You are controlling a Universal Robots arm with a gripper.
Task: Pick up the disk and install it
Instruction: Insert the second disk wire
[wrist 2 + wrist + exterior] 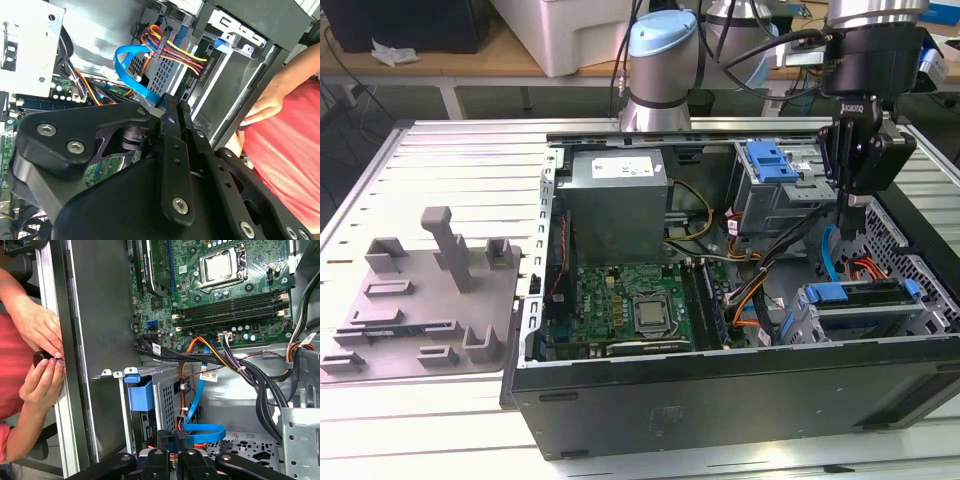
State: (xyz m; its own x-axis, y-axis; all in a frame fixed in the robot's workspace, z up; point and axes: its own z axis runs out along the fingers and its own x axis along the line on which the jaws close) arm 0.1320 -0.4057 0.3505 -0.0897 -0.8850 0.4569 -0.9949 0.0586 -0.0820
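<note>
The gripper is seen at the exterior view's upper right, fingers closed on a blue cable. The disk is seated in its bay below, at the right of the frame.

The first wrist view looks down into an open computer case. The green circuit board shows its square processor in its socket and long memory slots. Below it, a bundle of black cables crosses the case beside orange wires. A flat blue cable loops near the metal drive cage — a blue plastic tab sits at its edge. Outside the case wall, a person's two hands pinch a small dark object. The robot's black hand shows with its fingers close together.
</note>
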